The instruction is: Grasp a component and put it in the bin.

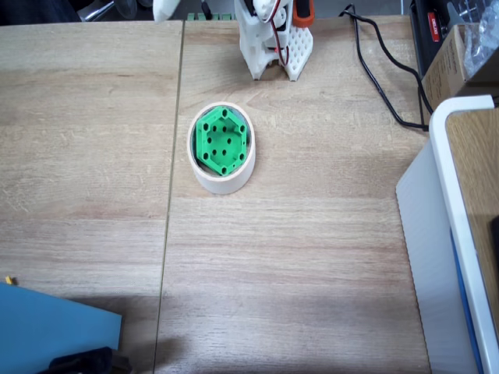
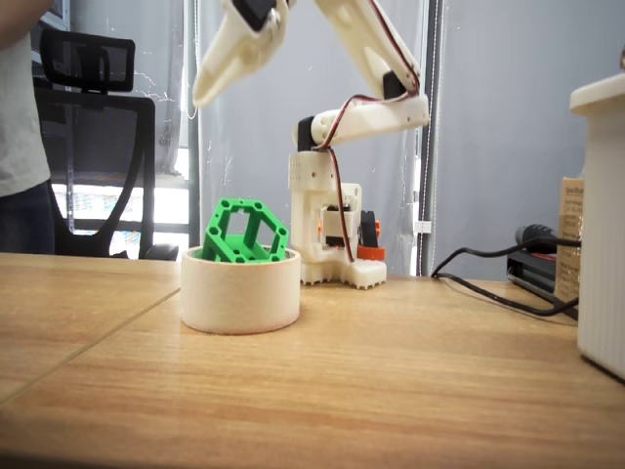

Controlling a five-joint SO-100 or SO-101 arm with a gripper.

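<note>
The green hexagonal component (image 1: 223, 140) lies tilted inside the bin (image 1: 204, 176), a cream tape ring near the middle of the table. In a fixed view from the side, the component (image 2: 244, 234) leans on edge and sticks up above the bin's wall (image 2: 240, 291). My gripper (image 2: 201, 96) hangs high above and slightly left of the bin, well clear of it. Its white fingers (image 2: 234, 54) form one tapered wedge with no gap and nothing between them. The fingertip (image 1: 165, 9) also shows at the top edge of a fixed view from above.
The arm's white base (image 1: 273, 43) stands behind the bin. A large white blue-edged box (image 1: 456, 234) fills the right side, with black cables (image 1: 382, 86) behind it. A blue sheet (image 1: 54, 331) lies at the front left. A person (image 2: 20, 127) and an office chair (image 2: 98, 147) are at the far left.
</note>
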